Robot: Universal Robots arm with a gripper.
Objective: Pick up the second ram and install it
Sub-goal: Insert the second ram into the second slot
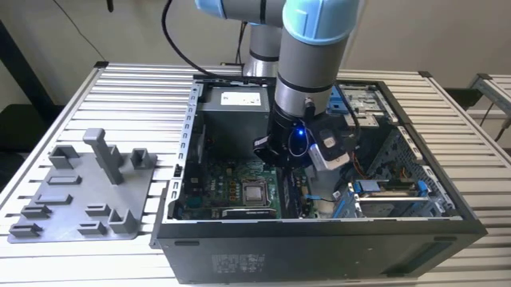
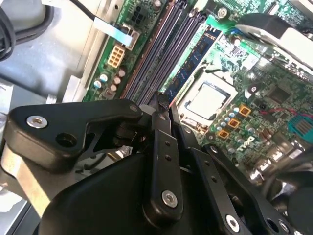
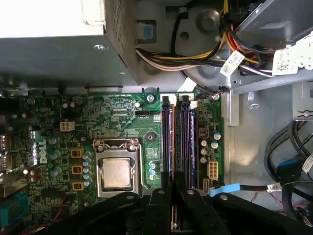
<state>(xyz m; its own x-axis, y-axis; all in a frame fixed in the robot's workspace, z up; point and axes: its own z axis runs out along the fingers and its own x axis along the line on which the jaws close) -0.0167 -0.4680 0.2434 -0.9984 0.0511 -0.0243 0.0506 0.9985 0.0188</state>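
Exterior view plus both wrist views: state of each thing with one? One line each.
tool: shut on the second ram
second ram: gripped, edge lined up along the memory slots; seating unclear
computer case: side open
processor: in its socket, uncovered

My fingers (image 3: 172,196) work a narrow lane over the memory slots (image 3: 177,142): processor socket (image 3: 117,171) on one side, metal bracket (image 3: 234,105) and cable bundle (image 3: 205,54) crowding the other.
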